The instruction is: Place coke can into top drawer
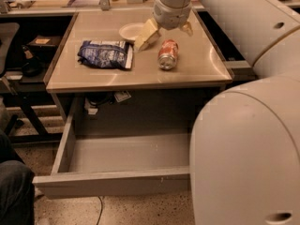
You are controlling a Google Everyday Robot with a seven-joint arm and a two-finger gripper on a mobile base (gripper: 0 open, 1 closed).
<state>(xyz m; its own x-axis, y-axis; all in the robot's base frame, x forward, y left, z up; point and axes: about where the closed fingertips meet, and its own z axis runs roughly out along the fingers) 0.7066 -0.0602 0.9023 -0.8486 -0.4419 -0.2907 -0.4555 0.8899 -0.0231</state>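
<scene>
The coke can (168,54) lies on its side on the tabletop (197,69), right of centre. My gripper (167,32) hangs just above and behind the can, open, with one cream finger (146,34) to the can's left and the other (187,28) to its right; it holds nothing. The top drawer (112,182) is pulled fully out below the table, and the part of its inside that I see is bare but for a cable and small pale items at the back left. My arm hides the drawer's right end.
A blue crinkled chip bag (105,54) lies left of the can. A white bowl (129,31) sits behind it, next to my left finger. My arm's large white body (248,149) fills the right foreground. A dark chair (9,46) stands at the left.
</scene>
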